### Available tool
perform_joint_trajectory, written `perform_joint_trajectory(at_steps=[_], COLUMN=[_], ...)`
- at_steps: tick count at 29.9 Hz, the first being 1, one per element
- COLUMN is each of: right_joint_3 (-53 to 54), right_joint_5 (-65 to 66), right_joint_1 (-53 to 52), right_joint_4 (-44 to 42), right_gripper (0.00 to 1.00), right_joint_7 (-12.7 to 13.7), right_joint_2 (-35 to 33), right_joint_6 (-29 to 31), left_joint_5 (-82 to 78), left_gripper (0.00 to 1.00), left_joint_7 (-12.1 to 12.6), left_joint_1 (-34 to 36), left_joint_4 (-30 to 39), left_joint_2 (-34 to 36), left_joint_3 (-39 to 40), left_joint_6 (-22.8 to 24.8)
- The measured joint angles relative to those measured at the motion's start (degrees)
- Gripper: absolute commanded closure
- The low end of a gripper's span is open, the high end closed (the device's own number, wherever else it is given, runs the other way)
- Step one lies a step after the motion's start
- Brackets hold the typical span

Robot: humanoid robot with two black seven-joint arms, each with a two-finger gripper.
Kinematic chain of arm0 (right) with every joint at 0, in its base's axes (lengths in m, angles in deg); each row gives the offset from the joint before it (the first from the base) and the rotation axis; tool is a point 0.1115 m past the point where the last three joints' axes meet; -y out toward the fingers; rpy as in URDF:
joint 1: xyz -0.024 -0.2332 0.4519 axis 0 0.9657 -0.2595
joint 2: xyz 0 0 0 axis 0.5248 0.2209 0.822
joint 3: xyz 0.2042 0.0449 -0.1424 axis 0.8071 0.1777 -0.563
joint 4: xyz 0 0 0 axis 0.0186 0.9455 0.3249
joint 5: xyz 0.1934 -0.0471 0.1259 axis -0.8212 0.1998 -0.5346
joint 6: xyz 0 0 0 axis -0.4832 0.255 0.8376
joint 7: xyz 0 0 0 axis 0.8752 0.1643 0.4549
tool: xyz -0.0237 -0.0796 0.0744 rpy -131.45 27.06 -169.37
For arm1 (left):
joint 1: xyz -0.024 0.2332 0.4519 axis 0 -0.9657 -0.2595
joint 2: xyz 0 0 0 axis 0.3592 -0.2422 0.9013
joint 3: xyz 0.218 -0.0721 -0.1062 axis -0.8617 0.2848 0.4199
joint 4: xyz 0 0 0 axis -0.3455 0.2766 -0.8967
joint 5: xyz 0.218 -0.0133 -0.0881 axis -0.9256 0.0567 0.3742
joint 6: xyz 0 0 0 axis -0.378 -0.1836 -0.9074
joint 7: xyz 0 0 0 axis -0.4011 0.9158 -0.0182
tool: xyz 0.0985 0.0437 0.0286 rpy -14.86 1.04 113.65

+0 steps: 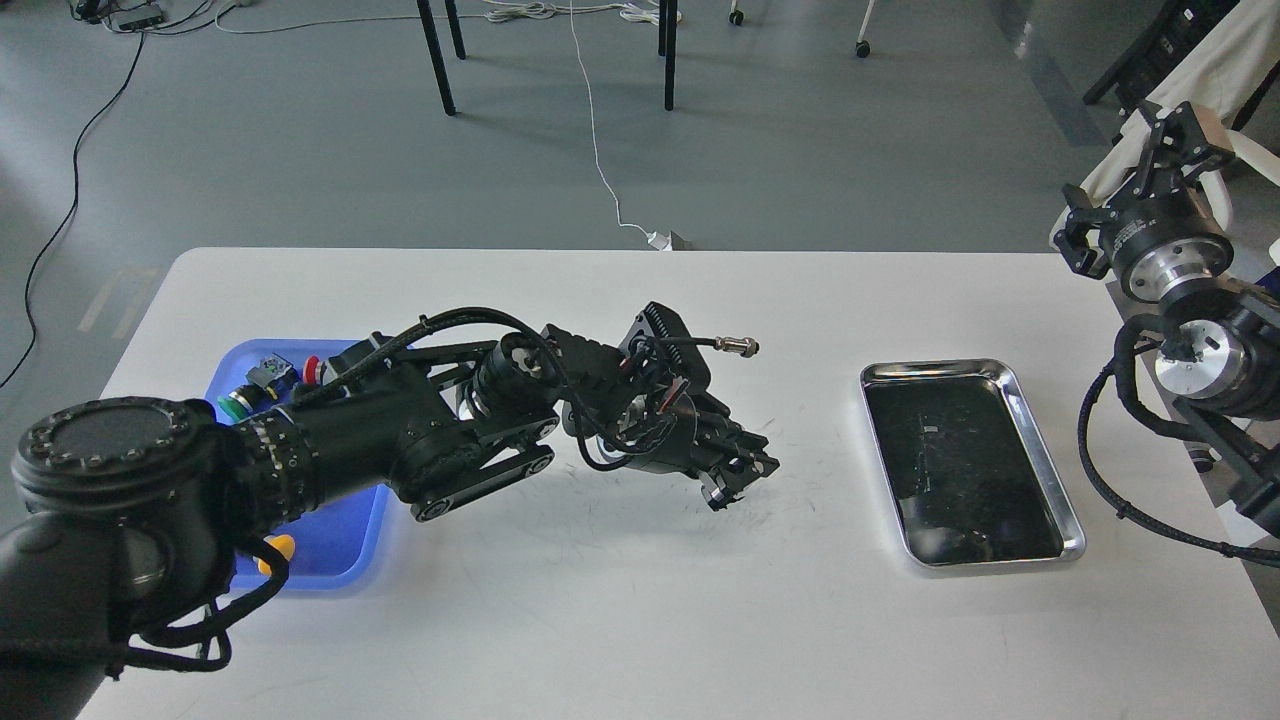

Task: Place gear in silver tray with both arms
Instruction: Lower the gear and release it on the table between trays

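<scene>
Nothing lies in the silver tray (1040, 455) so far as its dark, reflective floor lets me judge; it sits right of centre on the white table (620, 620), and a faint dark shape near its lower edge could be a reflection, not an object. So the placing looks not yet done.

The left arm reaches in from the lower left, and the left gripper (738, 480) hangs low over the table at mid-frame, between the blue tray (345, 545) and the silver tray, well apart from the latter. Its fingers are dark and seen nearly end-on, so I cannot tell whether they are spread, pressed together, or pinching something small. No gear can be made out anywhere; if one is held, it is hidden among the fingers. Judging by position, the arm is somewhere between pickup and delivery, with the carry to the silver tray and the release left to do.

The right gripper (1165, 150) is raised at the upper right edge, beyond the table, with its fingers spread and nothing between them.

Much of the blue tray at left is covered by the left arm; only a few coloured parts show, green, red and yellow, and what they are is unclear. The right arm is cut off by the frame's right edge.
</scene>
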Motion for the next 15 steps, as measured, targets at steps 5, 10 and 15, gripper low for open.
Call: perform_joint_trajectory(at_steps=[5,10,15], right_joint_3=[0.0,0.0,0.0], right_joint_5=[0.0,0.0,0.0], right_joint_1=[0.0,0.0,0.0], right_joint_4=[0.0,0.1,0.1], right_gripper=[0.01,0.01,0.01], right_joint_7=[0.0,0.0,0.0], right_joint_2=[-0.1,-0.3,-0.4], right_joint_6=[0.0,0.0,0.0], left_joint_5=[0.0,0.0,0.0], left_gripper=[0.83,0.83,0.83], left_joint_7=[0.0,0.0,0.0], left_joint_1=[-0.6,-1.6,-2.8], left_joint_4=[0.0,-0.1,-0.6], left_joint_2=[0.0,0.0,0.0], left_joint_3=[0.0,0.0,0.0], left_joint_6=[0.0,0.0,-0.1])
